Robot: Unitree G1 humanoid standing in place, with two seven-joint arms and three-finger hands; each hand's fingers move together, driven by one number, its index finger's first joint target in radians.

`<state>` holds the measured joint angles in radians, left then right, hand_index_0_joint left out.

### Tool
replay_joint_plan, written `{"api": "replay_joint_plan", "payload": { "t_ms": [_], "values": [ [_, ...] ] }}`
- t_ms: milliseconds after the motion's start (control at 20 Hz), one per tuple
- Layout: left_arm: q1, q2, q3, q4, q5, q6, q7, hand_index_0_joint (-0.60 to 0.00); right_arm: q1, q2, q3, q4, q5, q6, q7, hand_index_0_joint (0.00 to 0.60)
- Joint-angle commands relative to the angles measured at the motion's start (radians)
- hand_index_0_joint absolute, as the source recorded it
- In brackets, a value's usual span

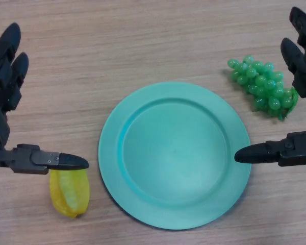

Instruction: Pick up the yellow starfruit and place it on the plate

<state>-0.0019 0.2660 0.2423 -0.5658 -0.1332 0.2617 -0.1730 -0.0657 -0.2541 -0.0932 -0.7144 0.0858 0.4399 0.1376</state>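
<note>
We have the wooden table (pixel 143 46) filling the frame, and at its centre the round teal plate (pixel 174 154), bare and ready to receive the fruit. At the left edge our left hand (pixel 2 102) hangs spread wide, fingers straight and holding nothing, its thumb stretched rightward just over the top of the yellow starfruit (pixel 70 193), which lies on the table at the lower left, just beside the plate's rim but apart from it. At the right edge our right hand (pixel 298 102) is likewise spread wide and empty, thumb tip over the plate's right rim; we judge it should stay idle. A green grape bunch (pixel 262 87) sits at upper right, well apart from the work. To grasp well, we should lower the left hand further toward the bottom of the frame so the fruit sits between thumb and fingers, then close across its ridged sides, since the lobes may slip or roll.
</note>
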Motion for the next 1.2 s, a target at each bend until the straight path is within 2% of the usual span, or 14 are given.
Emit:
{"api": "replay_joint_plan", "payload": {
  "t_ms": [50,250,350,400,500,550,600,650,750,800,900,1050,1200],
  "values": [
    [-0.029,0.041,0.052,-0.054,0.007,-0.098,0.007,0.0,-0.013,-0.018,-0.052,-0.064,0.014,-0.089,0.003,0.0],
    [-0.029,0.04,0.06,-0.073,-0.009,-0.089,0.007,0.0,-0.008,-0.019,-0.066,-0.077,0.047,-0.073,0.014,0.0],
    [-0.014,0.039,0.061,-0.111,-0.045,-0.026,-0.022,0.0,-0.018,-0.023,-0.061,-0.075,0.052,-0.061,0.011,0.0],
    [0.005,0.029,0.06,-0.122,-0.042,-0.037,-0.037,0.0,-0.018,-0.02,-0.06,-0.071,0.066,-0.056,0.012,0.0],
    [0.048,0.029,0.095,-0.152,-0.043,-0.01,-0.112,0.0,-0.028,-0.024,-0.057,-0.052,0.088,-0.038,0.015,0.0],
    [0.065,0.023,0.107,-0.139,-0.016,-0.041,-0.14,0.0,-0.039,-0.027,-0.053,-0.034,0.081,-0.049,0.013,0.0],
    [0.093,0.013,0.116,-0.088,0.058,-0.149,-0.18,0.0,-0.05,-0.029,-0.044,-0.014,0.068,-0.065,0.01,0.0],
    [0.105,0.006,0.134,-0.05,0.08,-0.203,-0.187,0.0,-0.052,-0.029,-0.035,-0.001,0.054,-0.076,0.013,0.0],
    [0.122,-0.001,0.154,0.062,0.154,-0.365,-0.18,0.0,-0.047,-0.025,-0.03,0.016,0.041,-0.087,0.029,0.0],
    [0.13,0.008,0.161,0.151,0.232,-0.502,-0.173,0.0,-0.049,-0.024,-0.032,0.028,0.04,-0.094,0.03,0.0],
    [0.125,0.024,0.167,0.273,0.287,-0.656,-0.129,0.0,-0.062,-0.024,-0.022,0.045,0.034,-0.091,0.024,0.0],
    [0.14,0.018,0.142,0.345,0.328,-0.723,-0.077,0.0,-0.069,-0.02,-0.003,0.066,0.016,-0.102,0.027,0.0],
    [0.167,0.005,0.12,0.392,0.309,-0.743,-0.058,0.0,-0.083,-0.019,0.005,0.084,0.001,-0.117,0.031,0.0]
  ]
}}
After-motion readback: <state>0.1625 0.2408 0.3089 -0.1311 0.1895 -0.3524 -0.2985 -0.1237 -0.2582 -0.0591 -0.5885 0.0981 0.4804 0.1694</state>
